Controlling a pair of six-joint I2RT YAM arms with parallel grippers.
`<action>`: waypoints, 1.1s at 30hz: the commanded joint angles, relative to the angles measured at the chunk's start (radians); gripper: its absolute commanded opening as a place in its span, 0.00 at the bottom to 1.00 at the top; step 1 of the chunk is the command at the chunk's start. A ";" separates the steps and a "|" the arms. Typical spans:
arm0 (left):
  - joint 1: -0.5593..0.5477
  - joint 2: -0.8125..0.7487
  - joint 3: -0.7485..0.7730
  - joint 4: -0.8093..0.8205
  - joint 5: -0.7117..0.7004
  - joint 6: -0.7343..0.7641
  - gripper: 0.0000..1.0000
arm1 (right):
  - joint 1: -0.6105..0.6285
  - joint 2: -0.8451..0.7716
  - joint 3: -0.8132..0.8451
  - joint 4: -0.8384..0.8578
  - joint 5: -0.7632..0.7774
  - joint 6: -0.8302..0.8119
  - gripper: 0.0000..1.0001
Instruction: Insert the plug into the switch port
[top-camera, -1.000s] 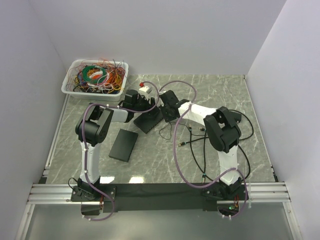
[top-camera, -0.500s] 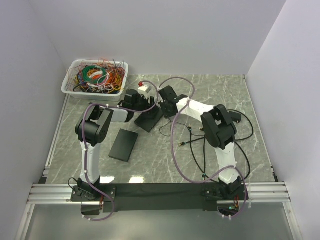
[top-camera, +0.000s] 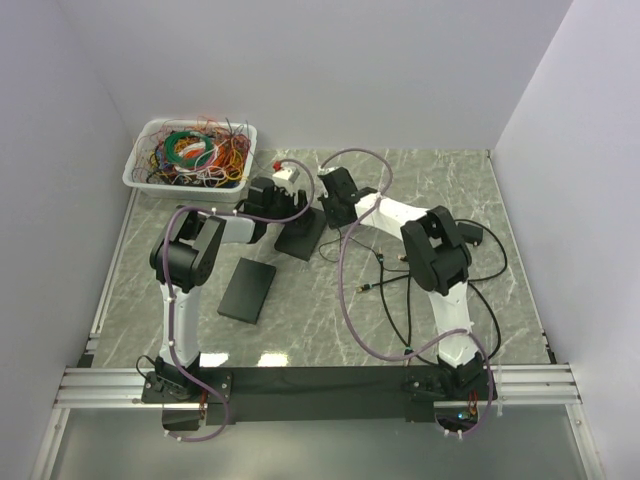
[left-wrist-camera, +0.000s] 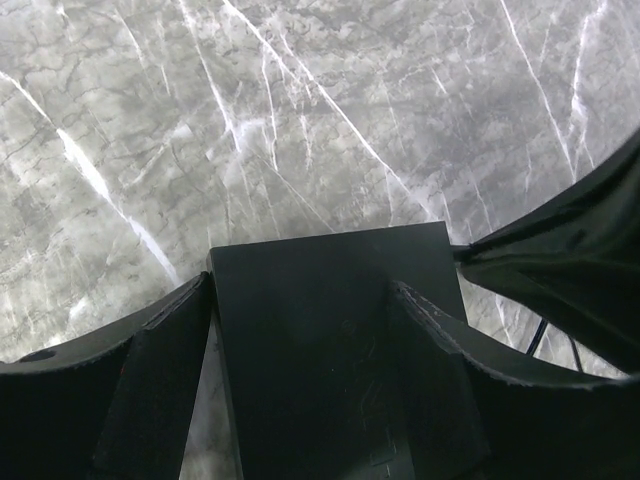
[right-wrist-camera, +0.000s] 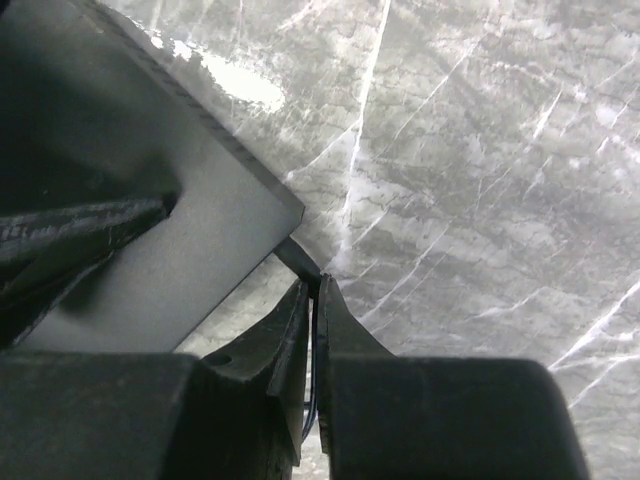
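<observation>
The black switch box (top-camera: 301, 233) lies at the middle back of the table. My left gripper (top-camera: 283, 205) is part open around it: in the left wrist view the box (left-wrist-camera: 330, 340) sits between both fingers (left-wrist-camera: 160, 390). My right gripper (top-camera: 331, 205) is shut on the black plug (right-wrist-camera: 300, 262) and its thin cable. In the right wrist view the plug's tip touches the switch box (right-wrist-camera: 150, 210) at its corner edge. The port itself is hidden. The black cable (top-camera: 395, 290) trails back over the table to the right.
A white bin (top-camera: 190, 155) of tangled coloured wires stands at the back left. A second flat black box (top-camera: 247, 289) lies in front of the left arm. A small white and red part is fixed to my left gripper. Grey walls enclose the table.
My right gripper has moved toward the back with the plug, closing in on the switch box. The switch box has shifted slightly back with my left gripper.
</observation>
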 joint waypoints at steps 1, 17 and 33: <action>-0.120 0.054 -0.016 -0.336 0.209 -0.040 0.72 | 0.038 -0.102 -0.090 0.464 -0.156 0.064 0.23; -0.107 0.061 0.166 -0.515 0.051 -0.013 0.74 | 0.038 -0.600 -0.362 0.280 -0.107 0.081 0.66; -0.096 -0.370 -0.079 -0.459 -0.325 -0.203 0.95 | 0.048 -1.093 -0.948 0.185 0.122 0.335 0.76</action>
